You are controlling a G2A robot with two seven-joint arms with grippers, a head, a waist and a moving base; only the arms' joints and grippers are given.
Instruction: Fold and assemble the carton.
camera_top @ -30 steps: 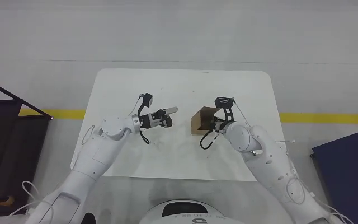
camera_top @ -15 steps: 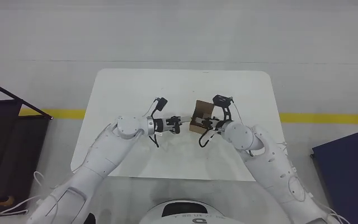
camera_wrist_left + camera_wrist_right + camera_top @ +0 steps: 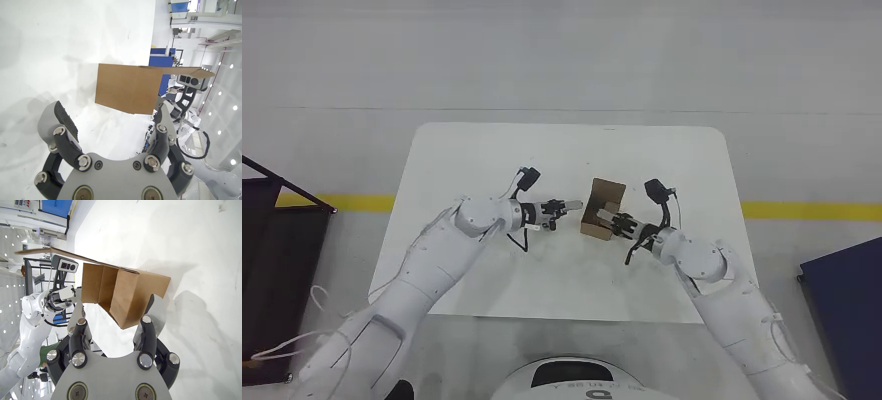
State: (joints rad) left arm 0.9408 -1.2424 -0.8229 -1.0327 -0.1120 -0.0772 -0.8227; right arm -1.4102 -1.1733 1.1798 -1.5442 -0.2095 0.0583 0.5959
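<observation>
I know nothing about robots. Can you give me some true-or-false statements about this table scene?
The carton stands on a white table. True.
The carton is sealed shut. False: a flap stands open and its inside shows.
The left hand is open. True.
Both hands are on one side of the carton. False: the left hand is on one side, the right hand on the other.
The carton is blue. False: it is brown.

1. No words, numbers or labels are being shown on the brown faces of the carton (image 3: 126, 91).
2. White print is being shown on a blue board (image 3: 56, 207) in the room behind, too small to be read.
</observation>
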